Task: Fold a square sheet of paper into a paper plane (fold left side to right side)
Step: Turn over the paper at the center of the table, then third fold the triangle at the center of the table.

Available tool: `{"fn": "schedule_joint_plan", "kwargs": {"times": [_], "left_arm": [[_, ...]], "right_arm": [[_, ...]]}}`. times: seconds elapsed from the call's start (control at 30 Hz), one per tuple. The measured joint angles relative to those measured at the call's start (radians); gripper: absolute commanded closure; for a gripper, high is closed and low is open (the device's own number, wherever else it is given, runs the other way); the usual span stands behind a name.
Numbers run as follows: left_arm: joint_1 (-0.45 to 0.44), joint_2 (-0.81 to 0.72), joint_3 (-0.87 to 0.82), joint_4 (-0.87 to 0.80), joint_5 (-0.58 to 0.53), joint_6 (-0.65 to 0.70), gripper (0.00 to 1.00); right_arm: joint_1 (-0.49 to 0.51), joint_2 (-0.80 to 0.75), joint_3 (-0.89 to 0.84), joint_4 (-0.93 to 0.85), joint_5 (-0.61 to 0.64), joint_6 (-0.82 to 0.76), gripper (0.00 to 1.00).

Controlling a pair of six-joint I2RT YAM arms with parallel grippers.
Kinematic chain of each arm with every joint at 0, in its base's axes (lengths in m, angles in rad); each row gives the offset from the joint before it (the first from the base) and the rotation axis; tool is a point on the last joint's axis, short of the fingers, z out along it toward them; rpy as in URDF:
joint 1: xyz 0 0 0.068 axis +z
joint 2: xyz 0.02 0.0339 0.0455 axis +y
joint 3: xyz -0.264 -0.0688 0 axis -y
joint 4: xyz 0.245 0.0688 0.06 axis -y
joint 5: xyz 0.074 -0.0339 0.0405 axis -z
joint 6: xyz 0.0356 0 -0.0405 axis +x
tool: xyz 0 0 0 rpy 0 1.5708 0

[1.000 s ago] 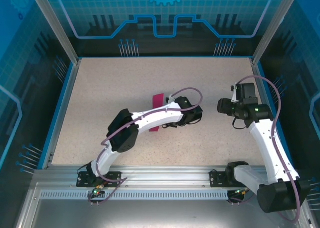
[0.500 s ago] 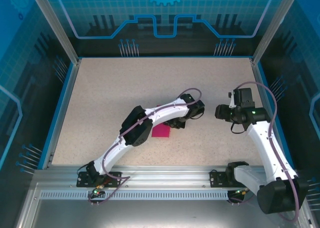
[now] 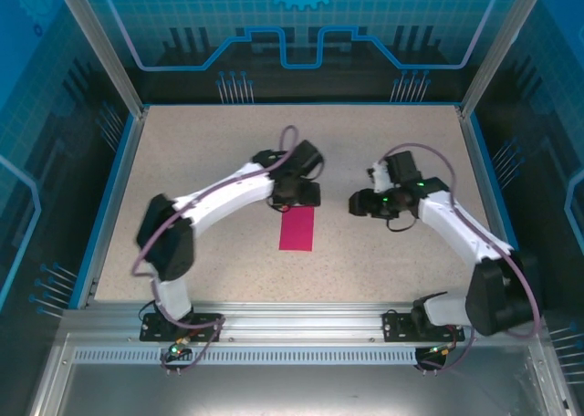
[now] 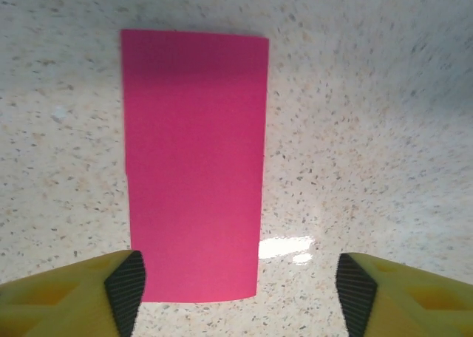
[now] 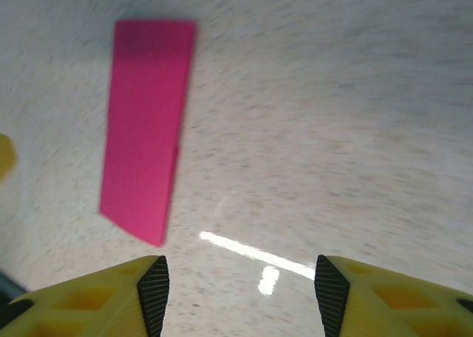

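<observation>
Now, left arm (image 3: pixel 214 192): reaches from its base at the near rail (image 3: pixel 301 317) up and right across the table (image 3: pixel 182 151), with a mauve cable (image 3: pixel 288 131) looping over the wrist.
Left gripper (image 3: pixel 297 195): sits at the far end of the paper, its head overhanging that edge in the top view. The jaws are spread wide with nothing between them but paper and table.
Left fingers (image 4: pixel 126 289): in the left wrist view one black pad overlaps the paper's corner. It is well above the paper, not touching it; the other pad is over bare table.
Paper (image 3: pixel 297 228): lies flat near the table's middle, between the two arms, as a narrow magenta rectangle with its long side running near to far. Nothing lies on it.
Paper edge: the right wrist view is blurred, but a small step shows partway along one long edge.
Right gripper (image 3: pixel 359 203): just right of the paper's far end, apart from it and pointing towards it. Its fingers (image 5: pixel 155 285) are parted and hold nothing.
Right arm (image 3: pixel 456 238): bends in from the near right corner, clear of the paper.
Surroundings: speckled beige tabletop, blue rim, clear panels.
</observation>
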Motion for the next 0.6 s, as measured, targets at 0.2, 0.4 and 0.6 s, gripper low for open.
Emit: {"fn": "schedule_joint_plan", "kwargs": {"times": [0.2,0.4,0.6], "left_arm": [[0.133,-0.213,-0.345,0.208,0.095,-0.004,0.17],[0.201,-0.275,-0.519,0.354,0.217,-0.01,0.17],[0.243,-0.277,-0.566,0.432,0.296,-0.024,0.18]], "right_arm": [[0.134,0.264,0.176,0.101,-0.024,0.033,0.46],[0.177,0.503,0.358,0.154,-0.032,0.05,0.52],[0.189,0.65,0.463,0.153,-0.031,0.05,0.53]]}}
